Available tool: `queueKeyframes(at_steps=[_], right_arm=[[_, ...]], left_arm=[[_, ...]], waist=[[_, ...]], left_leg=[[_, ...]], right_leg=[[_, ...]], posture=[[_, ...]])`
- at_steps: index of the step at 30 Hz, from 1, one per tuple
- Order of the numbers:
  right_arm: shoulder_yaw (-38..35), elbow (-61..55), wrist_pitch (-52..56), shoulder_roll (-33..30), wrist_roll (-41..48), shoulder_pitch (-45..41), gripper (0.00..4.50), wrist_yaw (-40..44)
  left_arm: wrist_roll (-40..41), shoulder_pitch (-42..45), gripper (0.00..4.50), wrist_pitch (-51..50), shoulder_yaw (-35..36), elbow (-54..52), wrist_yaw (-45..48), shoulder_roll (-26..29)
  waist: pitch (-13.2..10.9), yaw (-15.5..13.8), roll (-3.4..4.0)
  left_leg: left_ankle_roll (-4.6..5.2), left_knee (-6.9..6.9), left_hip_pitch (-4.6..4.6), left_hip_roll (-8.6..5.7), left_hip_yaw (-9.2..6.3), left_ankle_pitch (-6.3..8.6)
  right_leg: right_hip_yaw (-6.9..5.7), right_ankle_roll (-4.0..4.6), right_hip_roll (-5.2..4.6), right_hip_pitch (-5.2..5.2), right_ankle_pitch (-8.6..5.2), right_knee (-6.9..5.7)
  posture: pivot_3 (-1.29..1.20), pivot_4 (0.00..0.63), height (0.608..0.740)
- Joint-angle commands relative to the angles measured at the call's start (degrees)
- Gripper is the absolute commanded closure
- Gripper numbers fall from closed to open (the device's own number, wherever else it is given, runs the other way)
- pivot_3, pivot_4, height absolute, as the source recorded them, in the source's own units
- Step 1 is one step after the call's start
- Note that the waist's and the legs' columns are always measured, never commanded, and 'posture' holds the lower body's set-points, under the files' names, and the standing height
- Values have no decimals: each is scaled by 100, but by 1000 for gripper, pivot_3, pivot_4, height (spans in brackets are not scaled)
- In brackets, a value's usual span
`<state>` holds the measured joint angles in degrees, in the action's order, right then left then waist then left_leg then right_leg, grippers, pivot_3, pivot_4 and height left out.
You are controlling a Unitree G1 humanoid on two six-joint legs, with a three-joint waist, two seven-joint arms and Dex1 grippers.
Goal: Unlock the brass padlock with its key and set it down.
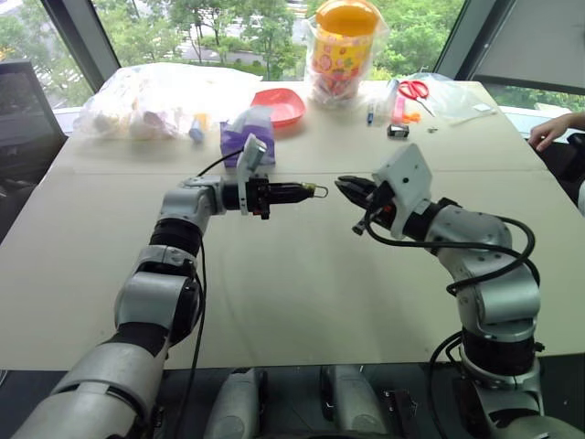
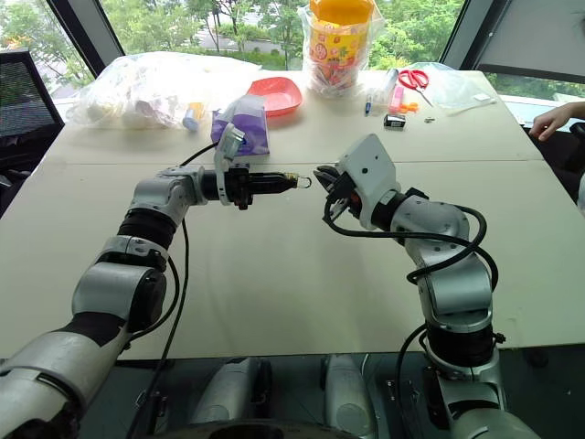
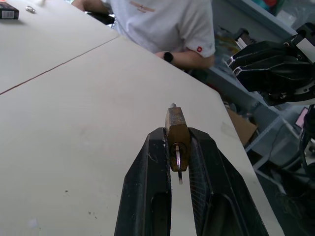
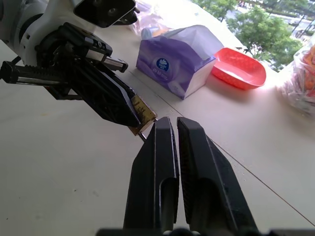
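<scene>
My left gripper (image 1: 306,191) points right above the table's middle, shut on the brass padlock (image 3: 176,129). The padlock's silvery shackle (image 1: 319,191) sticks out past the fingertips. A thin silvery key (image 3: 178,164) pokes from the padlock's other end, between the fingers. Facing it, my right gripper (image 1: 344,186) is shut with nothing between its fingers, its tips a short gap from the shackle. In the right wrist view the padlock (image 4: 143,112) sits just beyond the right gripper (image 4: 170,122).
A purple tissue box (image 1: 245,134), a red bowl (image 1: 279,105), filled plastic bags (image 1: 151,101), a jar with an orange lid (image 1: 344,46), red scissors (image 1: 414,89) and a small black-and-silver object (image 1: 398,131) lie at the far side. A person's hand (image 1: 548,133) rests at the right edge.
</scene>
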<state>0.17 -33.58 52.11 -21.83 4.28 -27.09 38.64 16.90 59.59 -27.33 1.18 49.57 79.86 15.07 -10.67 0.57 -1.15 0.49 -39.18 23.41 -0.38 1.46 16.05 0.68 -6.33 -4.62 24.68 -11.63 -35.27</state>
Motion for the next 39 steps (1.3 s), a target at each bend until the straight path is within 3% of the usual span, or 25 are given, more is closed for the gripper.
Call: queueKeyframes(at_steps=[1, 17, 28, 31, 39], right_arm=[[43, -145, 11, -78, 178, -134, 4431, -155], [392, 523, -482, -555, 467, -107, 4431, -195], [438, 282, -418, -749, 934, -18, 4431, -34], [538, 290, -553, -1083, 732, 191, 4431, -24], [24, 168, -465, -1304, 1037, 167, 4431, -125]], left_arm=[[165, 74, 4500, -61, 22, -334, 102, -4], [598, -408, 4500, -961, -229, -1724, 647, 240], [622, -152, 4500, -609, -97, -1293, 134, 156], [621, -166, 4500, -598, -134, -1287, 167, 179], [498, -153, 4500, -418, -261, -1117, 275, 286]], waist=[[0, 6, 0], [0, 20, 0], [0, 13, 0], [0, 3, -1], [0, 19, -2]], left_leg=[[0, 0, 1, 0, 1, 0], [2, 1, 0, 2, 2, 1], [2, 1, 0, 2, 1, 1], [2, 1, 0, 2, 2, 1], [2, 1, -1, 4, 4, 1]], right_leg=[[1, 0, 0, 0, 0, 2], [1, -1, 3, 0, 0, 3], [1, -1, 3, 0, 0, 4], [0, -1, 3, 0, 0, 5], [2, 0, 4, -1, -1, 9]], posture=[[0, 150, 740], [0, 150, 740], [0, 150, 740], [0, 150, 740], [0, 150, 740]])
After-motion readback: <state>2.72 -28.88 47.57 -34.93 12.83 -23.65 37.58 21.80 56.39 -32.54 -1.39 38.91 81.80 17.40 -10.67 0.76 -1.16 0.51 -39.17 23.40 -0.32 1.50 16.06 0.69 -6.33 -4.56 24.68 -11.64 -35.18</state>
